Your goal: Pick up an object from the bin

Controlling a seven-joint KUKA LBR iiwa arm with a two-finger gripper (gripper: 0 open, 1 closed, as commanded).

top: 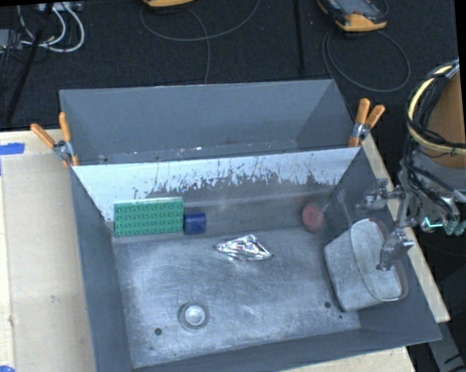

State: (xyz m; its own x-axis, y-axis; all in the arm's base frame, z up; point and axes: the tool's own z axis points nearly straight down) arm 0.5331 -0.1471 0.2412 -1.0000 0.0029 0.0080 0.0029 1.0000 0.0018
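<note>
My gripper (390, 239) is at the bin's right side, just inside the right rim. It is over the right edge of a flat grey piece with rounded corners (355, 269) that lies against the right wall. A small dull red ball (313, 215) rests to the left of the gripper, near the back slope. I see nothing held in the gripper.
A crumpled piece of silver foil (242, 248) lies mid-floor. A green studded building plate (148, 218) and a small blue block (194, 222) sit at the back left. A round silver disc (194, 314) lies at the front left. The arm comes in over the right rim.
</note>
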